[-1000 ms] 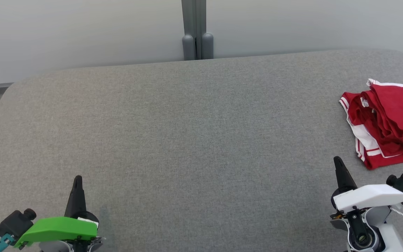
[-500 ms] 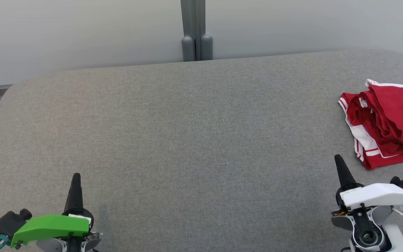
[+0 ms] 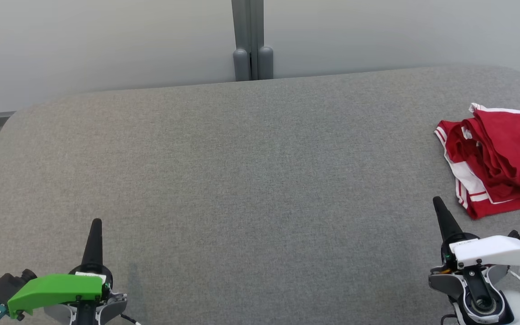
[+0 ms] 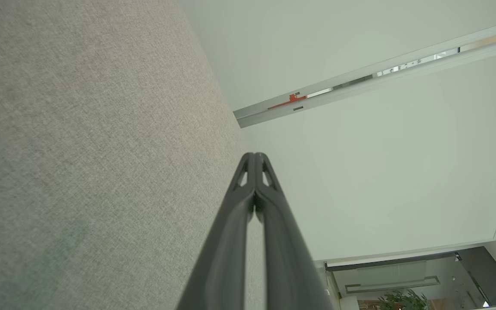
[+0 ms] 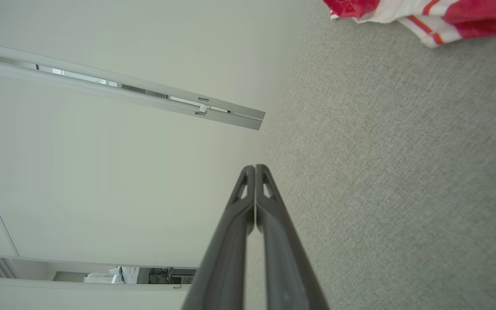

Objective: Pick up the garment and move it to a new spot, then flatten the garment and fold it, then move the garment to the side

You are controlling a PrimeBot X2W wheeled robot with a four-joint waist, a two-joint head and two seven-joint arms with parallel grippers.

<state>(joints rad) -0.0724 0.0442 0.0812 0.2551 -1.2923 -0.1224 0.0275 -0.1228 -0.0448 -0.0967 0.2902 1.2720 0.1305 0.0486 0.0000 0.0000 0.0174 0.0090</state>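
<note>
The right gripper (image 5: pixel 255 168), jaws together, is well apart from the red garment (image 5: pixel 485 15).

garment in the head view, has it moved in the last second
No. The garment keeps its place against the grey post and the table; all three slid slightly left together, so the camera moved.

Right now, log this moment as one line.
garment: rumpled, right side of grey table | left gripper: shut, empty | right gripper: shut, empty, apart from garment
</note>
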